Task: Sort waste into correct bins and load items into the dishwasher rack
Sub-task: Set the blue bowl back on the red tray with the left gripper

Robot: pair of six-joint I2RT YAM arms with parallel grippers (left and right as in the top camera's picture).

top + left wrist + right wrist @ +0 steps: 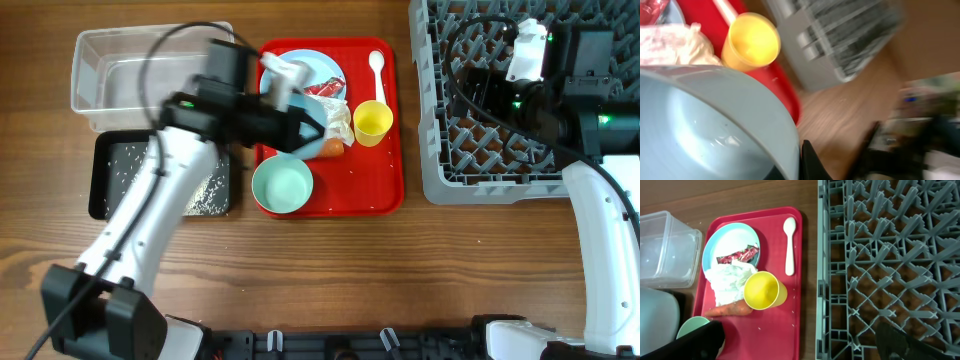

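Two bins sit at left: one clear tub (150,65) and one black tray (98,175) flecked with rice. The left gripper (801,161) clamps one pale blue bowl (705,130) by its rim over the red tray (350,185). The tray holds one plate (732,237), wrapper (737,256), napkin (727,282), carrot (727,311), mint green bowl (282,187), yellow cup (372,122) and spoon (789,245). The right gripper (800,347), fingers apart, hangs over the one rack (480,150).

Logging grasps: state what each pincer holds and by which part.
The left pincer appears to grip the pale blue bowl by its rim; the right pincer is open, holding nothing.
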